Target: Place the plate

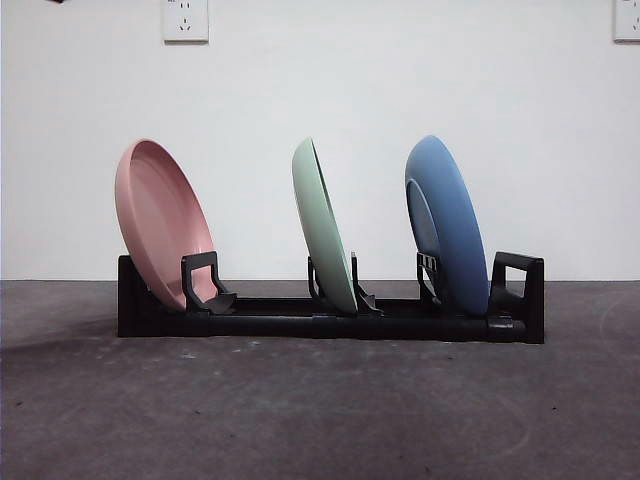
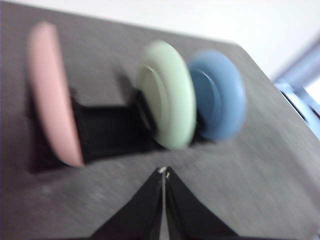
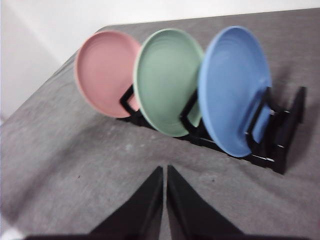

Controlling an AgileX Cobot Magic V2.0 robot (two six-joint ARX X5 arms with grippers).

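Pink plate [image 1: 158,222], green plate [image 1: 323,225] and blue plate [image 1: 447,225] lean in the rack [image 1: 330,318]. Left gripper [image 2: 164,172] and right gripper [image 3: 164,170] hover near the rack, jaws pressed together, holding nothing.

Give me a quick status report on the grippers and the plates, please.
Left gripper shut, empty, clear of rack. Right gripper shut, empty, also clear. Pink plate, green plate, blue plate all standing in black rack. Nothing in the way.
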